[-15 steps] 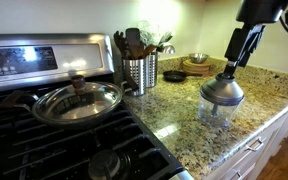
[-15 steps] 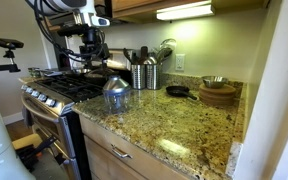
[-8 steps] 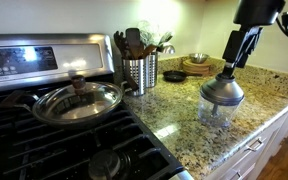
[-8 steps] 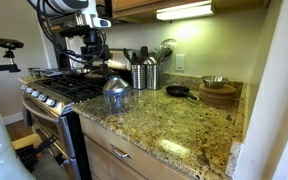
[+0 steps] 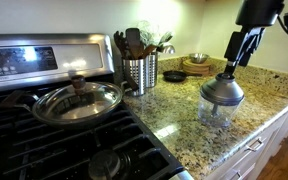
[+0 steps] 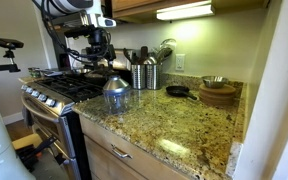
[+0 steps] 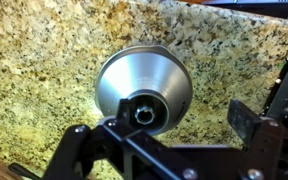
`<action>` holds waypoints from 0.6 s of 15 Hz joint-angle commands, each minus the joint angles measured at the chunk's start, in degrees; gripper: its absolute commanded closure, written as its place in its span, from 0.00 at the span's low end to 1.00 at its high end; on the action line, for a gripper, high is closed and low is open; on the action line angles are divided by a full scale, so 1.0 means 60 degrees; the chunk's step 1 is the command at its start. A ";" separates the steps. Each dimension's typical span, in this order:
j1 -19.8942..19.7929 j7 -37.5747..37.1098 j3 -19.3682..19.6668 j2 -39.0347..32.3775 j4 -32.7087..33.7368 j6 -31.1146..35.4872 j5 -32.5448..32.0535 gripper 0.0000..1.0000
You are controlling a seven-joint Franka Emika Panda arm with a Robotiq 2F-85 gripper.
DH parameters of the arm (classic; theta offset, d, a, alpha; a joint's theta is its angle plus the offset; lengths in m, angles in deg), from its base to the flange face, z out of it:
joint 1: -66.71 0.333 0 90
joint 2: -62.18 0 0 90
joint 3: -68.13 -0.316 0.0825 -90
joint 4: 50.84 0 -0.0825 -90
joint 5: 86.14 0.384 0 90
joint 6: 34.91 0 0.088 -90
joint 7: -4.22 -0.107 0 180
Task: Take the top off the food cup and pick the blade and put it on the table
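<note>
The grey dome top (image 5: 222, 88) sits on the clear food cup (image 5: 217, 113) on the granite table (image 5: 174, 108). Both exterior views show it, with the top (image 6: 116, 84) on the cup (image 6: 116, 102). In the wrist view the top (image 7: 134, 75) fills the middle, over the table (image 7: 44, 50). My gripper (image 7: 159, 125) is open, its fingers on either side of the top's central hub, and the left finger is closer. It hangs just above the top (image 5: 228, 68). The blade shows through the clear cup.
A perforated steel utensil holder (image 5: 139, 72) stands behind the cup. A pan with a glass lid (image 5: 77, 100) sits on the black stove (image 5: 44, 135). A small black skillet (image 6: 177, 91) and a metal bowl on round wooden boards (image 6: 218, 94) are near the wall. The counter's front edge is close to the cup.
The arm has shifted slightly sideways over the cup. The gripper stays open, and the top and cup have not moved.
</note>
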 commanded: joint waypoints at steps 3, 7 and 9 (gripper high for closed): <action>-0.0111 0.0015 0.0277 -0.0422 0.0077 0.0382 -0.0106 0.00; -0.0106 0.0063 0.0356 -0.0758 0.0116 0.0558 -0.0094 0.00; -0.0151 0.0066 0.0341 -0.0918 0.0100 0.0857 -0.0240 0.00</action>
